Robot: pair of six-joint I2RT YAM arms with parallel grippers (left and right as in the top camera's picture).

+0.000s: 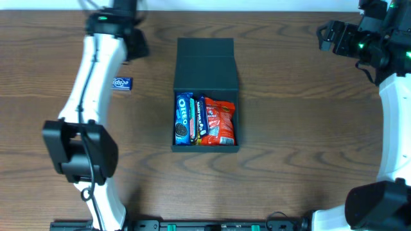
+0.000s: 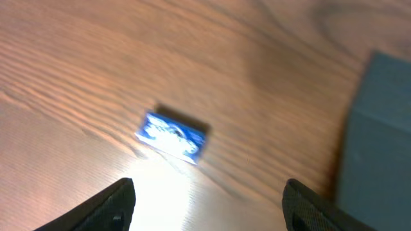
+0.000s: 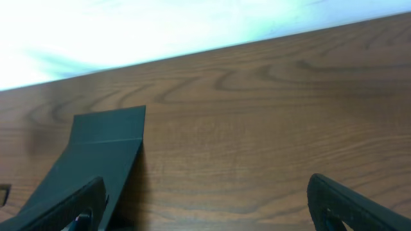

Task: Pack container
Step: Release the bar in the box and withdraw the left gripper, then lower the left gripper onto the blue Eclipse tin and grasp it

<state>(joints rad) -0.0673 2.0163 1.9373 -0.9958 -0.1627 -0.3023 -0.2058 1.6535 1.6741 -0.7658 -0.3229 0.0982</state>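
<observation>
One small blue packet [image 1: 121,83] lies loose on the wooden surface [image 1: 289,128], and fetching it looks like the step in hand. The left end effector [image 2: 209,189] hangs above and just beyond it, its fingers [image 2: 119,200] spread wide with nothing between them. In the left wrist view the packet sits ahead of the gap, skewed to the line of the fingers. To do this well, I judge the arm should bring the gap over the packet and turn the wrist so the pads meet its long sides rather than its corners. It should then come down until the tips nearly touch the wood before closing. The packet is flat and low, so a shallow grab would likely skate over it or push it away.

The container [image 1: 207,74] stands in the middle of the surface, its flap lid open on the far side. It lies well apart from the left end effector, off to that arm's right, and shows only as a dark wall at the right edge of the wrist view. An Oreo pack [image 1: 182,119], a slim bar [image 1: 198,120] and a red packet [image 1: 220,122] fill the open part, so free room seems scant. The right end effector [image 3: 205,192] hangs near the far right corner, fingers likewise parted and empty.
</observation>
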